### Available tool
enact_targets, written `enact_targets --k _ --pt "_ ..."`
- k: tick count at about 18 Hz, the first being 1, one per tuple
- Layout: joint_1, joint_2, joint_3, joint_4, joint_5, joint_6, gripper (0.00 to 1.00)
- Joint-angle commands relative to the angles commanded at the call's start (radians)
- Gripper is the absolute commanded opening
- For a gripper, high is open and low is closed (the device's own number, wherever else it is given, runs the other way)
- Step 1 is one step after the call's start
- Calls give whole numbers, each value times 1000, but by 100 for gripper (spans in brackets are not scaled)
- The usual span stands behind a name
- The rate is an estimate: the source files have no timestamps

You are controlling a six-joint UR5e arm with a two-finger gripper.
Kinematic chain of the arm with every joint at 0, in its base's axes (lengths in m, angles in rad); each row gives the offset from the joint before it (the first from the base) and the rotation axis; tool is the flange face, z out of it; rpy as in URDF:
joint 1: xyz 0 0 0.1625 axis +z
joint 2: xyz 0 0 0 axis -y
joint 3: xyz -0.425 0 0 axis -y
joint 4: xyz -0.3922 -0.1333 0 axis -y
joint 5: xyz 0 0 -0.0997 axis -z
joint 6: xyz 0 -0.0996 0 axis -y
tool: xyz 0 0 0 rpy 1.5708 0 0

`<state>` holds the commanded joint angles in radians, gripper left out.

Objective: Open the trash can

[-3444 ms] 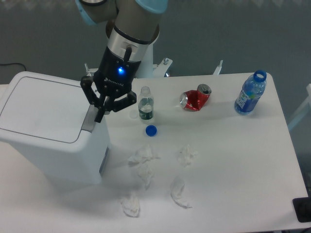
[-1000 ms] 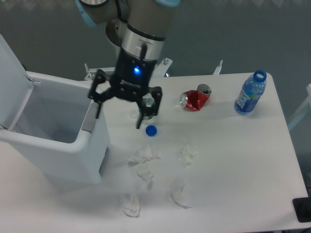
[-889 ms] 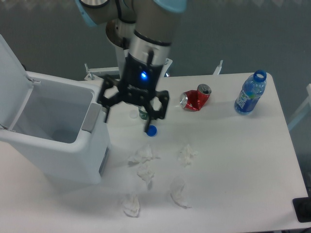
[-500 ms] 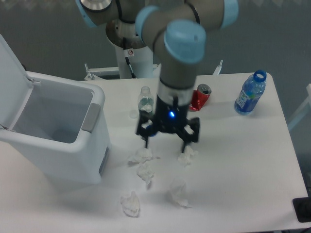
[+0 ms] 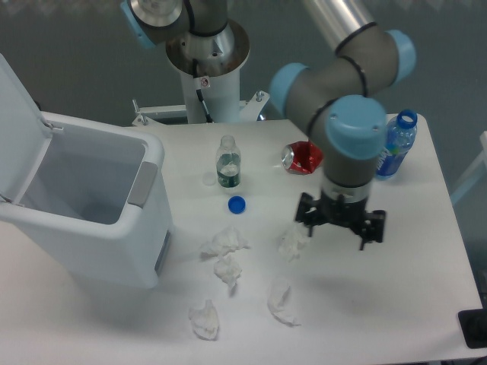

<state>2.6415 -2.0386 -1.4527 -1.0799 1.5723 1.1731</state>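
The trash can [image 5: 114, 243] stands at the left of the table, a large white boxy bin with a grey tab [image 5: 143, 183] on its right rim. Its lid [image 5: 17, 122] is swung up and back at the far left, and the inside is bare. My gripper [image 5: 338, 230] hangs over the table to the right of centre, far from the bin. Its fingers are spread open with nothing between them.
A small clear bottle [image 5: 227, 162] and a blue cap [image 5: 237, 204] sit mid-table. A crushed red can [image 5: 303, 157] and a blue bottle [image 5: 397, 144] lie further right. Several crumpled tissues [image 5: 225, 242] are scattered in front; one [image 5: 291, 242] lies just left of the gripper.
The lid went from shut to swung up. My gripper left the bin's tab and travelled right across the table, past the bottle and tissues, opening its fingers on the way.
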Motion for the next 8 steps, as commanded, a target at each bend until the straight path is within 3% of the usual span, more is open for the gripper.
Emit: enact_targets --k 4,8 --pt "8 -24 -9 9 14 124 100" --pt "6 -23 -14 21 15 146 100"
